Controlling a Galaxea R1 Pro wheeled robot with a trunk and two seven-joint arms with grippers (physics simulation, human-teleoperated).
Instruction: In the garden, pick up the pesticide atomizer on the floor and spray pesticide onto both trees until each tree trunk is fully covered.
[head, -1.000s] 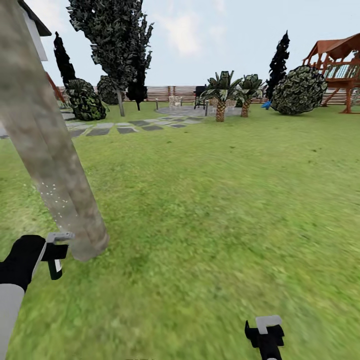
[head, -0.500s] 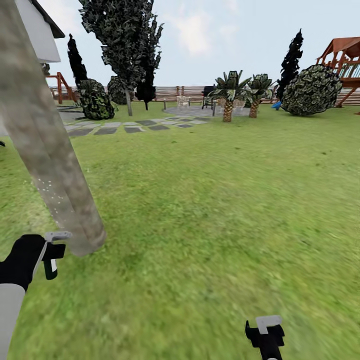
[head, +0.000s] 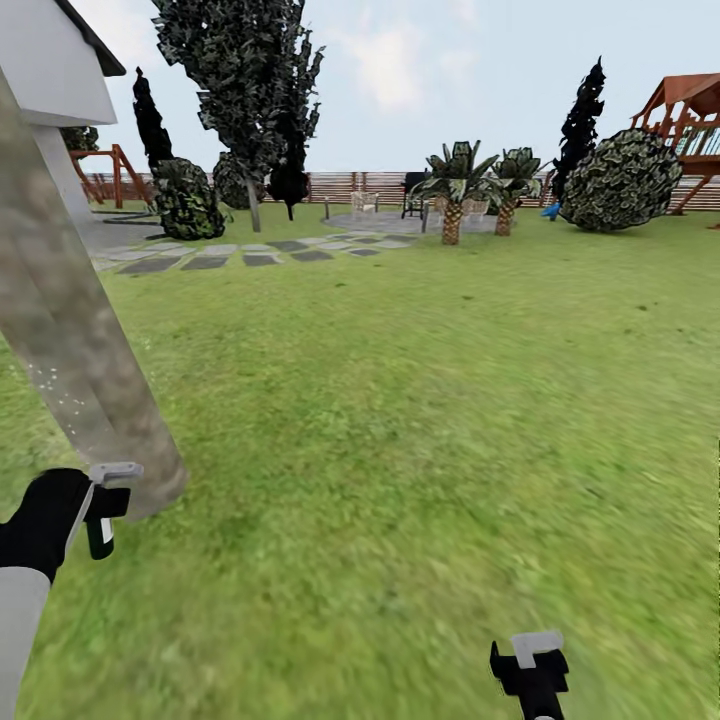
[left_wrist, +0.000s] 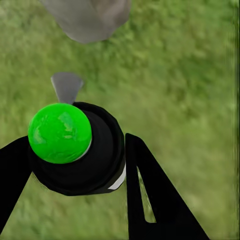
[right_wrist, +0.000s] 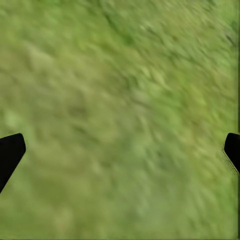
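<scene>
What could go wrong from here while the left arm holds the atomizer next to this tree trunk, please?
1. The pesticide atomizer sits very near the tree trunk, so the left gripper could bump it.
2. Pesticide specks show in one patch alone, so full coverage may be missed.
3. The right gripper hangs open low over the grass.

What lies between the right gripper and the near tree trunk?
Only bare lawn separates the right gripper from the tree trunk, as the head view shows.

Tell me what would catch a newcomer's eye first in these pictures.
The thick pale tree trunk leaning across the head view's left, dusted with whitish specks. Just below it, the left tool grips a dark bottle with a bright green round top. Lawn spreads everywhere else.
</scene>
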